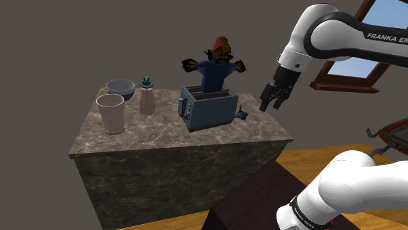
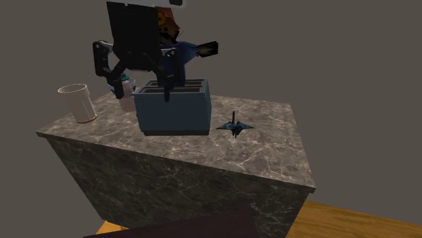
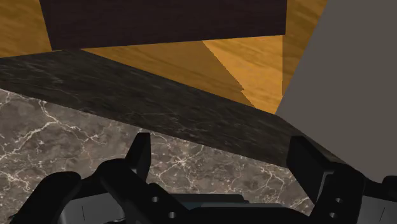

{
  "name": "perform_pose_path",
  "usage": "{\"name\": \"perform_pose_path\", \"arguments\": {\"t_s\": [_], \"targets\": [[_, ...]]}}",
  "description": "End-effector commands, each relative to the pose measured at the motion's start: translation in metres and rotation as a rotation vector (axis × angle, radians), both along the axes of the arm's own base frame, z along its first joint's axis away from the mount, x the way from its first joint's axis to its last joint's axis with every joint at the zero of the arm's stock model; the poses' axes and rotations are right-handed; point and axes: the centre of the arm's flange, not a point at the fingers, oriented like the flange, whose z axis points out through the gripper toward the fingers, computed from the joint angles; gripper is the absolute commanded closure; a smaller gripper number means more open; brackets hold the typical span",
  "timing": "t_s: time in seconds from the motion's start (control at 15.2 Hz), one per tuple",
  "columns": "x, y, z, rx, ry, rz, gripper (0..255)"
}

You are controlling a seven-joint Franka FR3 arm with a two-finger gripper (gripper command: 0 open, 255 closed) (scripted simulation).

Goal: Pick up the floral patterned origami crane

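The gripper (image 1: 273, 98) is hovering open and empty over the edge of the stone counter (image 1: 163, 140) while the small, seemingly dark-blue crane (image 1: 242, 115) is sitting just beside the toaster (image 1: 208, 108).

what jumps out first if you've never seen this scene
A blue toaster sits in the middle of the marble counter, with a spread-armed figure rising above it. The tiny dark crane sits beside the toaster, and the open black gripper hangs over the counter's edge near it.
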Motion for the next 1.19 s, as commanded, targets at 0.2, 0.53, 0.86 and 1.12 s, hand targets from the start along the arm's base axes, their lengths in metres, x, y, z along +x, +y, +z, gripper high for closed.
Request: {"name": "perform_pose_path", "arguments": {"t_s": [0.2, 0.53, 0.86, 1.12], "targets": [[0.034, -0.01, -0.018, 0.0, 0.008, -0.101, 0], [0.087, -0.034, -0.048, 0.0, 0.023, -0.271, 0], [0.135, -0.067, -0.079, 0.0, 0.037, -0.44, 0], [0.168, -0.098, -0.104, 0.001, 0.048, -0.575, 0]]}}
